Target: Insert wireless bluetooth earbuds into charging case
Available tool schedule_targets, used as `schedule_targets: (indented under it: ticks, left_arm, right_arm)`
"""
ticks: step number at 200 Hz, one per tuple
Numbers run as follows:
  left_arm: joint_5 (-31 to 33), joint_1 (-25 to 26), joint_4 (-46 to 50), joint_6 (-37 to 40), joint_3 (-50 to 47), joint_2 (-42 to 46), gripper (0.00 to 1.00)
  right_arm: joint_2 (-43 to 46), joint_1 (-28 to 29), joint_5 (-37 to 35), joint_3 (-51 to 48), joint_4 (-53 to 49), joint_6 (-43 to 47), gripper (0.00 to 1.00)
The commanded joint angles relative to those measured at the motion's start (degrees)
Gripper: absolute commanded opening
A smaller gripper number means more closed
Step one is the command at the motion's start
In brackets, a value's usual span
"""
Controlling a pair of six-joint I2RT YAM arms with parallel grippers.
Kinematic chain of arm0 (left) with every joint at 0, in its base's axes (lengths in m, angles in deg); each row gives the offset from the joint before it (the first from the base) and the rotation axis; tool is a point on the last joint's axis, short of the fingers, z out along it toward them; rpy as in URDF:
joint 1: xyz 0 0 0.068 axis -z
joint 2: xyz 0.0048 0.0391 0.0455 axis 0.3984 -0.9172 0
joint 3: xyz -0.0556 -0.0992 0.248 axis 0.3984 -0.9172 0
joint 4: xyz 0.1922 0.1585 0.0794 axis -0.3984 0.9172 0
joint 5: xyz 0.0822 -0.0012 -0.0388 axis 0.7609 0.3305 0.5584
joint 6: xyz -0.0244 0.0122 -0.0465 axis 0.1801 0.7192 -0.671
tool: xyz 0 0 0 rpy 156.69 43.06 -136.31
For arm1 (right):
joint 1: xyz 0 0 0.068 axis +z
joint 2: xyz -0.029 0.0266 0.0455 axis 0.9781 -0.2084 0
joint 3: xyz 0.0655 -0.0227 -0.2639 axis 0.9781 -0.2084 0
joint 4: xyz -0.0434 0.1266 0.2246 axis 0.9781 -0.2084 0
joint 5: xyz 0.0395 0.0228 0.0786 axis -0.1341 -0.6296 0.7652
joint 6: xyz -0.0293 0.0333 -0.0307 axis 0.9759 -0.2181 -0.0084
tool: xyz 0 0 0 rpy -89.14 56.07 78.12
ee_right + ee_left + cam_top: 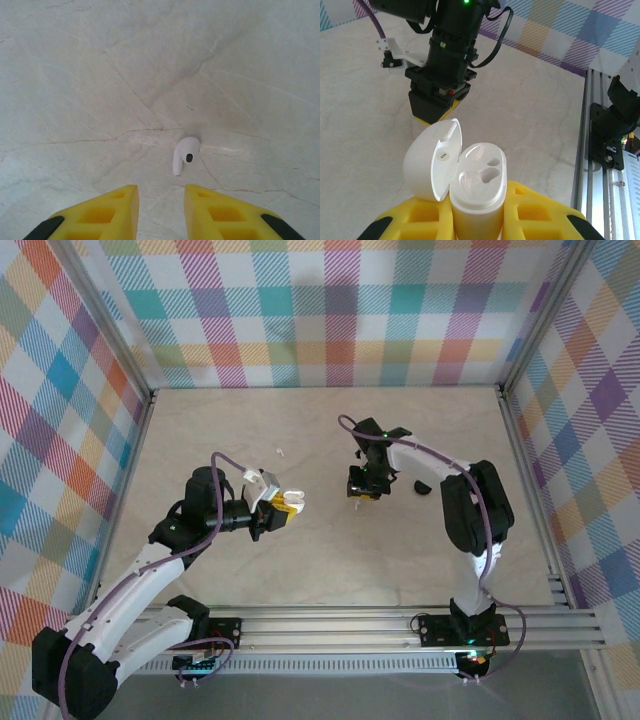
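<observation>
Seen from above, a pale marbled tabletop sits inside checked fabric walls. The left gripper reaches in from 8 o'clock, its yellow padded fingers closed tight around a white plastic charging case. The case stands upright between them. Its rounded lid is hinged open toward 10 o'clock, exposing two moulded sockets.

At 3 o'clock from the case, and apart from it, the right gripper points down at the table. Its wrist camera shows its yellow fingers a narrow gap apart with nothing between them. A white stemmed earbud lies on the table just past the fingertips at about 1 o'clock, its stem pointing back toward them and not touching them.

A second white earbud lies on the table at 12 o'clock from the case. A small dark rounded object rests at 3 o'clock from the right gripper; it is too small to identify.
</observation>
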Motion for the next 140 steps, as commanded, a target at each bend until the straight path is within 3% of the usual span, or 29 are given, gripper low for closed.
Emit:
schedule_targets:
  ticks: [1,69,95,140]
  left_arm:
    - [-2.02,0.34,0.5,1.17,-0.11,0.62,0.0]
    - [-2.57,0.34,-0.05,1.11,-0.17,0.49,0.0]
    - [-2.55,0.34,0.1,1.1,-0.14,0.66,0.0]
    - [-2.49,0.34,0.3,1.02,-0.29,0.8,0.0]
  right_arm:
    - [-2.25,0.17,-1.94,2.14,-1.44,-4.14,0.29]
    - [-4.96,0.16,-4.41,4.02,-4.67,-1.49,0.29]
    - [-6.58,0.23,-3.83,5.19,-4.87,-0.34,0.21]
    - [-7.96,0.18,-3.1,5.61,-4.69,0.39,0.2]
